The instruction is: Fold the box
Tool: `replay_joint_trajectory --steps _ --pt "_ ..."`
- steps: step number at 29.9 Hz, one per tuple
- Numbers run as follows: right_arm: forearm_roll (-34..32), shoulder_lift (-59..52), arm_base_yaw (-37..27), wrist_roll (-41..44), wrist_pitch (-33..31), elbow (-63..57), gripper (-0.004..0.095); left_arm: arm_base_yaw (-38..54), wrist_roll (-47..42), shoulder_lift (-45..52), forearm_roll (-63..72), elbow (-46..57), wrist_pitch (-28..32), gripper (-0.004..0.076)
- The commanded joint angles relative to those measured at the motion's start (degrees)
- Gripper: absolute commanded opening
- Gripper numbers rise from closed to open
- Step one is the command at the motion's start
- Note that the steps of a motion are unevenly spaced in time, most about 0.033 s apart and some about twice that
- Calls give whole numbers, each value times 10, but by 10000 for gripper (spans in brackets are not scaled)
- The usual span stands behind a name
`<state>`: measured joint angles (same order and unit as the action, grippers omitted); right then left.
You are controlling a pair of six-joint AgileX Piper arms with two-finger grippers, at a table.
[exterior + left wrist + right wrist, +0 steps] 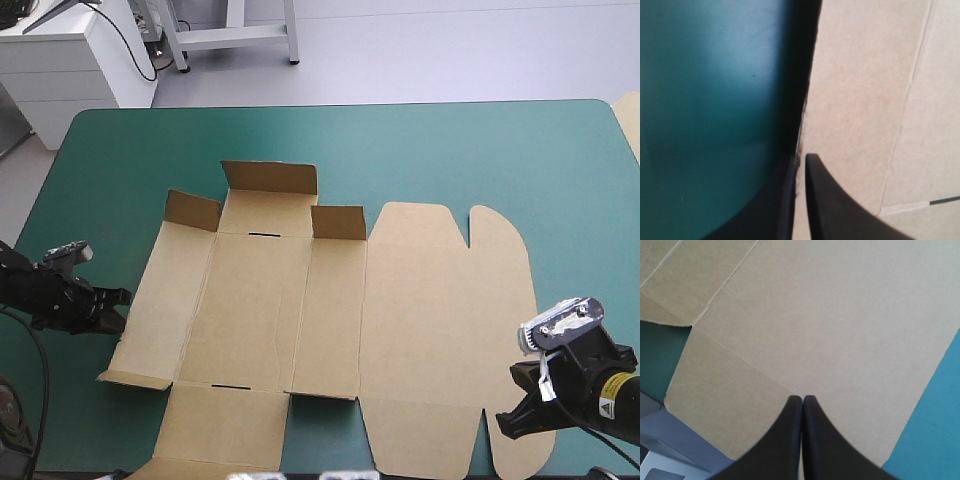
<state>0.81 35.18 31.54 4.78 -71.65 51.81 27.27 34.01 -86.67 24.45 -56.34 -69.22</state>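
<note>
No writing here is clear enough to read.

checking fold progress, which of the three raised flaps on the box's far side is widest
The middle flap; the left flap and right flap beside it are narrower.

Robot lab or test room. Teal-green cover over big tabletop (460,150), rounded corners. Two robot arms at tabletop sides: left arm (45,290), right arm (590,375) with yellow warning sticker (605,383). Brown box (300,300), cut board sheet, spread on cover. Beyond far edge: smooth grey floor (450,50), white cabinet (70,60) with black cable (128,42) across top, grey metal frame legs (230,38). Bright even light overall.
</note>
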Motion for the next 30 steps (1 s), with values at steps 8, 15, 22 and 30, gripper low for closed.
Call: replay_joint_trajectory --steps 8,15,22,30 --pt "-1 2 -5 -6 3 13 -21 2 -72 19 19 -12 -10 470" --pt "-1 2 -5 -6 3 13 -21 -38 -92 14 24 -11 -16 482" --pt "-1 2 -5 -9 3 13 -21 -110 -92 -3 16 -4 -30 481" --pt "-1 2 -5 -9 3 13 -21 -121 -92 -4 87 11 -51 480"
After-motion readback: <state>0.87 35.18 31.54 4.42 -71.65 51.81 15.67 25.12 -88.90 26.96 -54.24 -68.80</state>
